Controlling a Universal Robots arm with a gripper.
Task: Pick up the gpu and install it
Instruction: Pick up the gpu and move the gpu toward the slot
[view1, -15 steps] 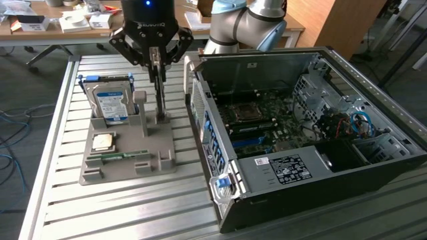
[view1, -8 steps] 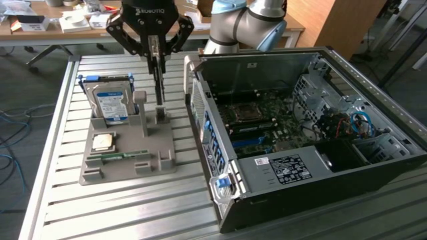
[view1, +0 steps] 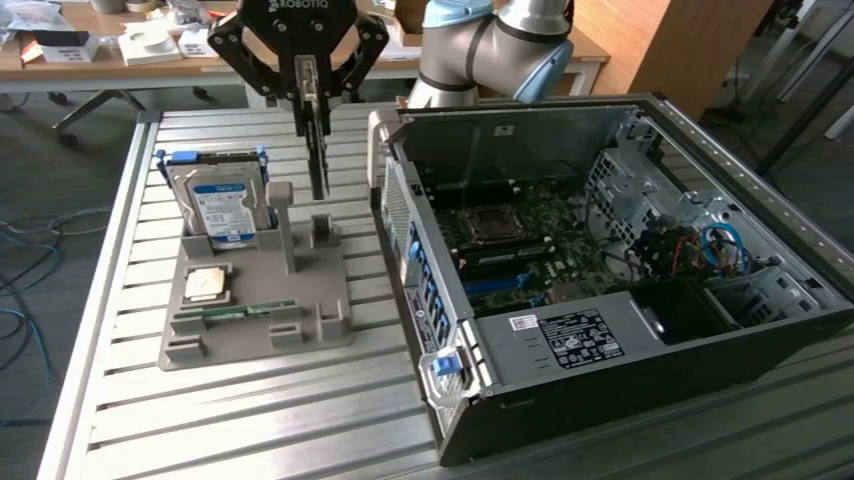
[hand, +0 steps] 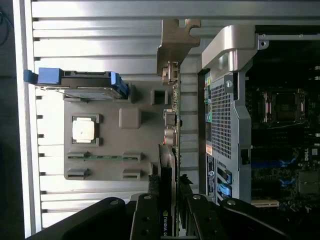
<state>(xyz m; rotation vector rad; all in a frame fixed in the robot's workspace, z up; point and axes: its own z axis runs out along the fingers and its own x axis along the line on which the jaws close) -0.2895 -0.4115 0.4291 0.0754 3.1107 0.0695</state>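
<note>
Wrist view: gpu (hand: 170, 125) edge-on in pincer (hand: 171, 201), faces hidden

We see the table (view1: 240, 420) in ribbed, brushed metal; the grey holder (view1: 320, 285) looks matt, probably plastic; the gpu (hand: 167, 165) carries a dull silver metal bracket; the computer case (hand: 222, 120) shows perforated sheet metal.

ROBOTIQ, white capitals, on gripper (view1: 311, 115) body. White sticker (view1: 577, 338) on computer case (view1: 561, 400): barcode, fine print, unreadable. Blue label on hard drive (view1: 220, 205): unreadable. Small marking on gpu (hand: 166, 220) edge: NVIDIA, rest unreadable.
</note>
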